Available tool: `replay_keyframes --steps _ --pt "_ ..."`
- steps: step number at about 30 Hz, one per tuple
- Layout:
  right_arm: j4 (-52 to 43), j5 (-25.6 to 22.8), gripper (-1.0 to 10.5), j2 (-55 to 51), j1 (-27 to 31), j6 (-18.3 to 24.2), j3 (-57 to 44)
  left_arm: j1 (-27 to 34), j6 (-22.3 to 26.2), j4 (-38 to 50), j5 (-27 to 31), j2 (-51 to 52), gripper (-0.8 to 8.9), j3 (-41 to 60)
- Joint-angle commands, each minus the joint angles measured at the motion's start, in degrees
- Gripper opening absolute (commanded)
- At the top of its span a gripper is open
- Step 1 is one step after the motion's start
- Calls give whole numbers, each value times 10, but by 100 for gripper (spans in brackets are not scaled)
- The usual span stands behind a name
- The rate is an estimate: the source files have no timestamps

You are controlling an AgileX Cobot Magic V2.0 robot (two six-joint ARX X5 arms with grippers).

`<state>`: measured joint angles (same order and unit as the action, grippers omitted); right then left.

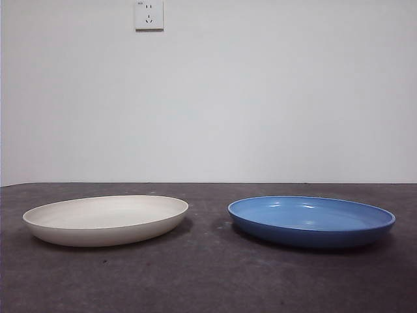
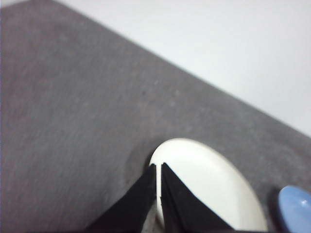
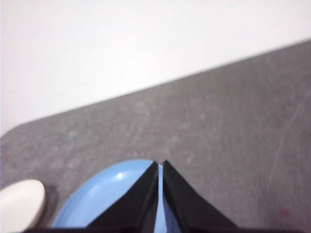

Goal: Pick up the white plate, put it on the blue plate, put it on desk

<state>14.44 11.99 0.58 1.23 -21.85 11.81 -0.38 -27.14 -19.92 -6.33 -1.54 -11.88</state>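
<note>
Two shallow round plates sit apart on the dark mottled desk, rims not touching. The white plate is on one side, the blue plate on the other, both empty and flat.

Neither arm shows in the front view. The left gripper is held back short of the white plate, its black jaws pressed together and holding nothing. The right gripper is likewise held back short of the blue plate, jaws also closed and empty.

The left arm is the nearer to the white plate, which lies below and just ahead of its tips; height above it is hard to judge.

A wall socket carries no readable writing; the plates show none.
</note>
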Motion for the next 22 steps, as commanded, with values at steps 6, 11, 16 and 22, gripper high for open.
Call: replay_keyframes --steps 6,11,16,22 --pt "71 2 8 66 0 39 122 1 43 -56 -37 -82 15 -114" --pt "150 27 8 143 0 92 214 1 113 -115 -86 -169 14 -196" --pt "229 80 8 229 0 149 300 -1 175 -181 -136 -259 14 -271" --pt "315 134 8 321 0 207 381 -8 216 -239 -217 -335 14 -333"
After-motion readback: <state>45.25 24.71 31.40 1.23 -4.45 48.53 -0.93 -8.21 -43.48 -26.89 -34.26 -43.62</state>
